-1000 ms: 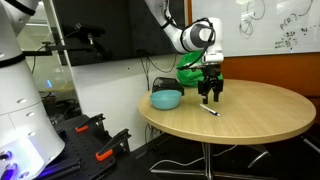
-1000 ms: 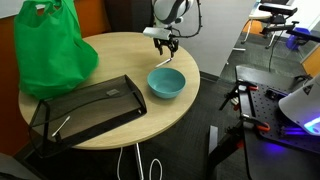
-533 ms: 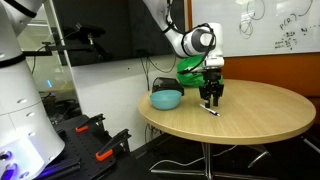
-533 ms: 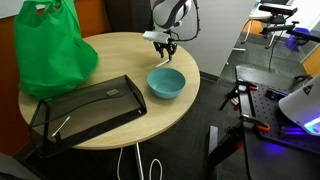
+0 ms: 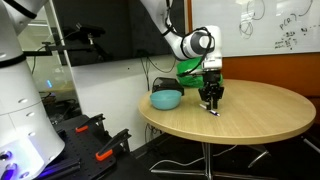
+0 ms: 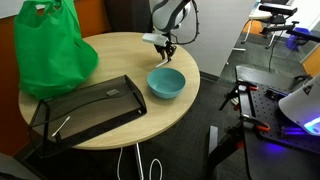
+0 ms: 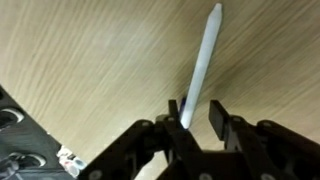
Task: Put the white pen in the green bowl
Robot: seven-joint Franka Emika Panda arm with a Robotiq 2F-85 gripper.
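Observation:
A white pen [image 7: 201,62] lies flat on the round wooden table [image 5: 250,112]. In the wrist view its near end runs between my gripper's [image 7: 194,112] two black fingers, close against one of them, with a gap to the other. The gripper is open, low over the table and straddling the pen. In both exterior views the gripper [image 5: 210,103] [image 6: 165,50] points straight down at the table. The bowl [image 5: 166,99] [image 6: 166,83] is light teal and empty, beside the gripper near the table edge. The pen is visible in the exterior views.
A green bag [image 6: 52,45] [image 5: 190,70] stands on the table behind the bowl. A black wire tray [image 6: 85,108] lies at the table's other side. A whiteboard [image 5: 270,25] hangs behind the table. Other robot hardware stands on a black table.
My gripper has dropped lower onto the table over the pen. The pen and the bowl have not moved.

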